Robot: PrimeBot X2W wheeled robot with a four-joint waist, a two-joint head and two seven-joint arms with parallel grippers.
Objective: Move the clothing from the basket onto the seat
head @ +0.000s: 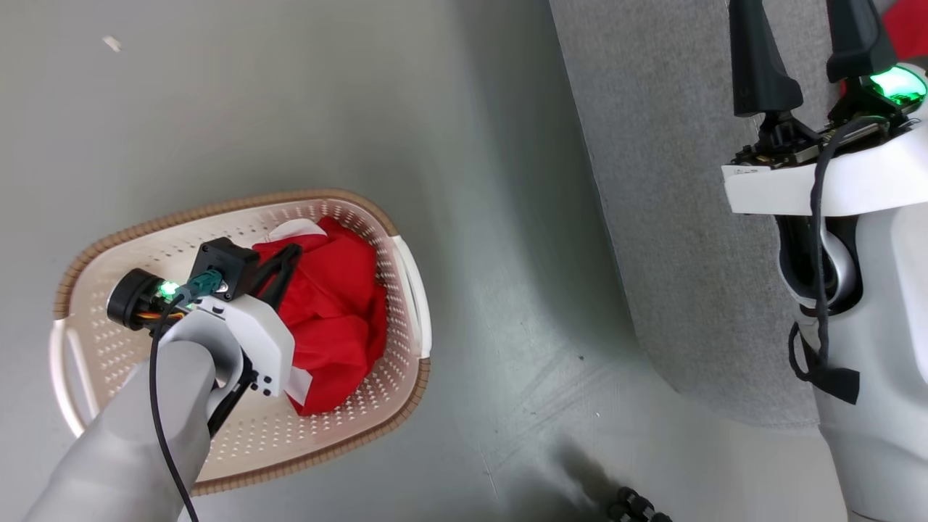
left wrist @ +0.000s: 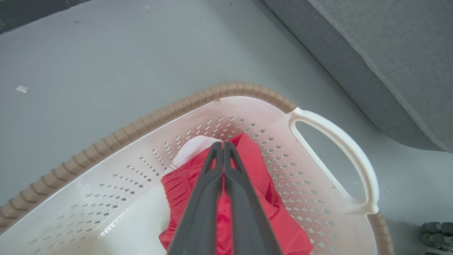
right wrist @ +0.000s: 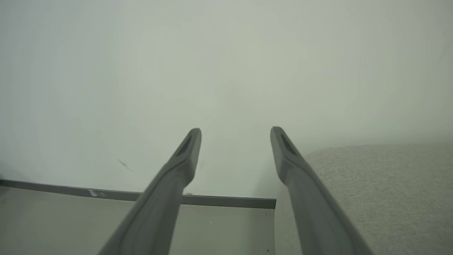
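The cream basket (head: 217, 210) with its brown rim stands on the floor at lower left, beside the grey seat (head: 689, 217). Crumpled red clothing (head: 341, 304) with white trim lies in its right half. My left gripper (head: 284, 267) reaches into the basket and is shut on the clothing (left wrist: 254, 159); in the left wrist view its fingertips (left wrist: 223, 144) meet over the fabric, red showing between the fingers. My right gripper (head: 805, 22) hangs open over the seat, holding nothing, and a second red piece (head: 906, 29) lies on the seat by it. The right wrist view has that gripper (right wrist: 235, 132) spread wide before a pale wall.
The seat's rounded front edge (left wrist: 389, 53) runs close to the basket handle (left wrist: 339, 141). Bare grey floor (head: 507, 254) lies between them. Small dark wheels (head: 638, 507) sit at the bottom edge. A dark baseboard (right wrist: 212, 201) meets the seat's corner (right wrist: 371, 184).
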